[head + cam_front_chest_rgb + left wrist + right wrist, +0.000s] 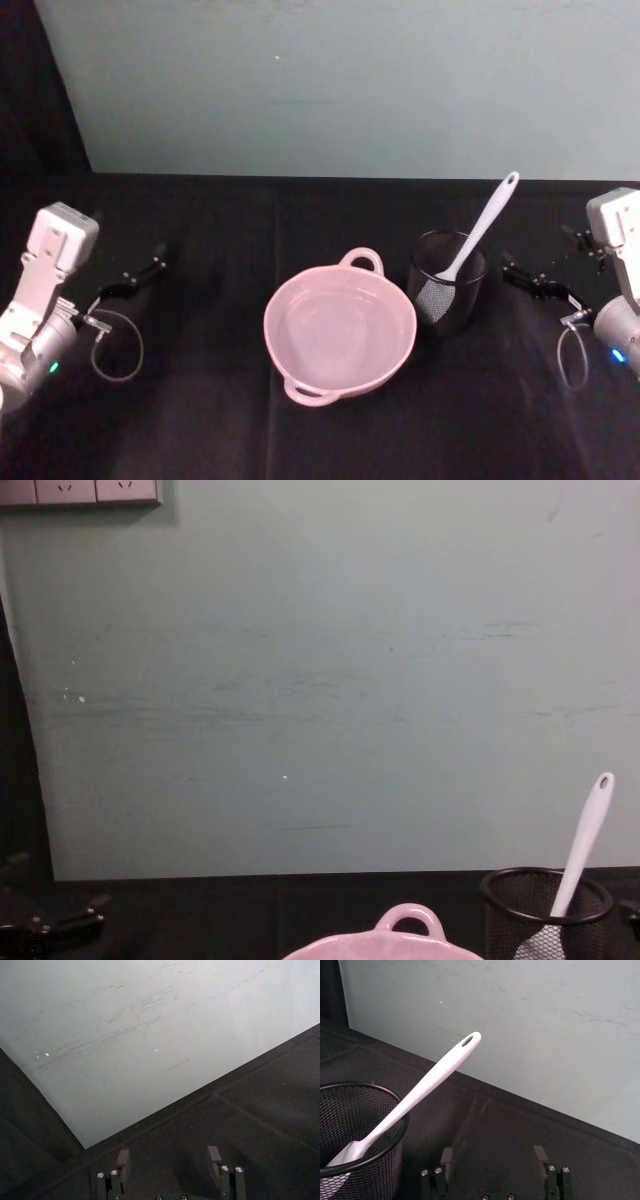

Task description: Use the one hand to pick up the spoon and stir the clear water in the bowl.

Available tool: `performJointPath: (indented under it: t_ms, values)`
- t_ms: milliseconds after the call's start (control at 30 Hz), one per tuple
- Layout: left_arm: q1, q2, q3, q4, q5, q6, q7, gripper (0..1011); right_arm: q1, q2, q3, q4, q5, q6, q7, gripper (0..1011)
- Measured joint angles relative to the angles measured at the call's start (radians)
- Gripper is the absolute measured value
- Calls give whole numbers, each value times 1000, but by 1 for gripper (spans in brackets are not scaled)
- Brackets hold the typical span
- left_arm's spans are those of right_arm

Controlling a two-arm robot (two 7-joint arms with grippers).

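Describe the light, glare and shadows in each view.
Head view: even light, soft sheen on the bowl rim, black table swallowing shadows. Chest view: bright wall, dim table edge, spoon standing out white. Right wrist view: spoon crisp, cup mesh sharp, right tool dark. Left wrist view: left tool casting faint shadows.

A pale green wall (320,680) with white sockets (80,490) stands behind the black-clothed table (200,420)
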Motion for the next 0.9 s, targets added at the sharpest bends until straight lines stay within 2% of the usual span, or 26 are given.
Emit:
performJointPath:
  t_ms: [900]
  values:
    - [0,0,0,0,0,0,0,1005,0,2,0,-2,5,-2,3,1004]
